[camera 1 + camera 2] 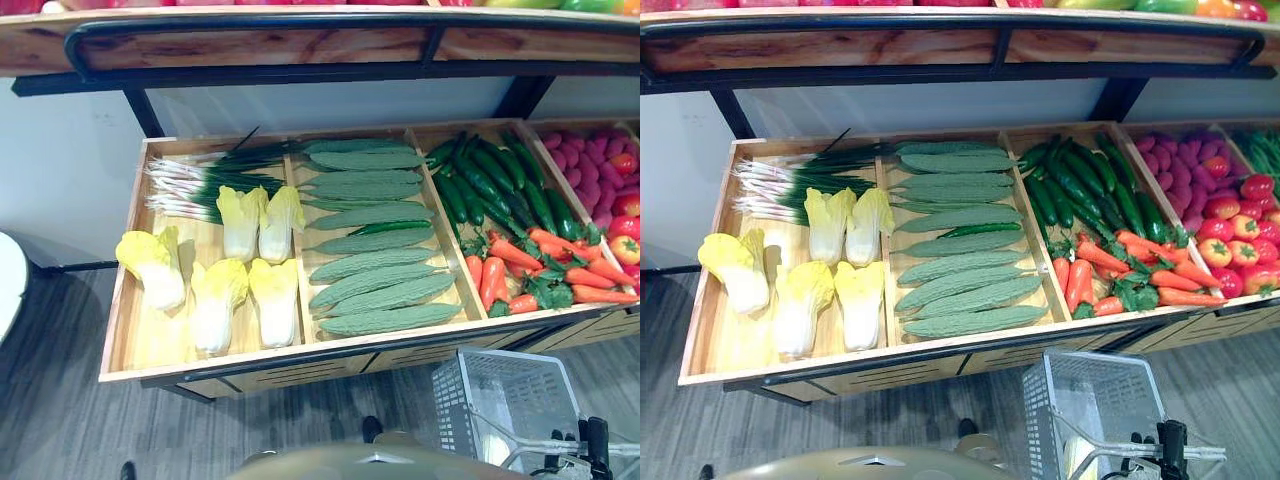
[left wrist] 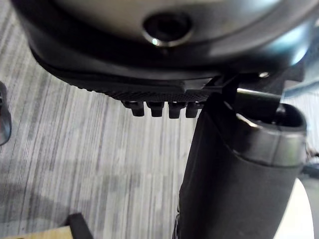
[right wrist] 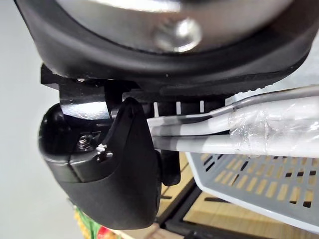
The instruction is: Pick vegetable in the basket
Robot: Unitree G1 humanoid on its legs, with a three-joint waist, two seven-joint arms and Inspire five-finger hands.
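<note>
A grey slotted plastic basket (image 1: 510,400) hangs low in front of the wooden vegetable stand (image 1: 300,355), at the lower right. My right hand (image 1: 1172,440) is shut on its taped wire handle (image 3: 239,134), which runs between the thumb (image 3: 109,169) and the fingers. Something pale shows through the basket's wall; I cannot tell what it is. On the stand lie yellow-white cabbages (image 1: 215,300), green onions (image 1: 200,180), bumpy green gourds (image 1: 375,265), dark cucumbers (image 1: 490,180) and carrots (image 1: 570,270). My left hand (image 2: 239,174) hangs over the grey floor, relaxed and holding nothing.
Tomatoes (image 1: 1235,235) and purple tubers (image 1: 1180,160) fill the far right bin. An upper shelf with a dark rail (image 1: 250,40) overhangs the back of the stand. Grey plank floor (image 1: 60,400) lies before it.
</note>
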